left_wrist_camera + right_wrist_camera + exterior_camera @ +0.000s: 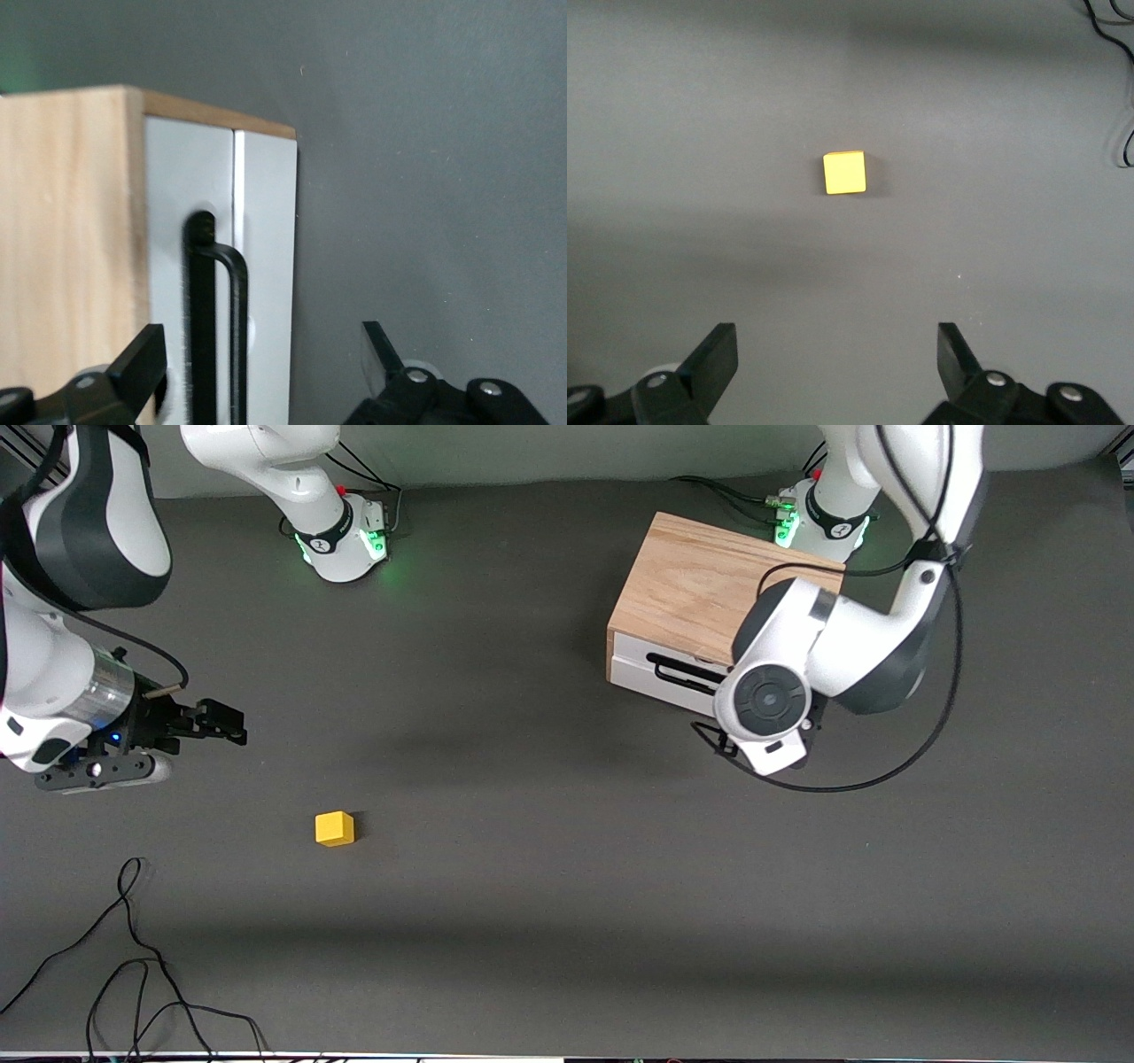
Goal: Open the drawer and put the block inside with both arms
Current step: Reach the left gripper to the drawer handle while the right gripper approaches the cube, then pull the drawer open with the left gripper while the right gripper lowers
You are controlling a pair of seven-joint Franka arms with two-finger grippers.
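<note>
Gaping left claw (261, 372) nears drawer (221, 266) handle (217, 328); right claw (833, 367) gapes, seemingly empty.

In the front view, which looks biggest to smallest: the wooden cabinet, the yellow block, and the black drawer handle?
1. The cabinet, by far the largest.
2. The drawer handle, a thin black bar; the left arm covers part of it, so its full length is unclear.
3. The yellow block, the smallest.
</note>
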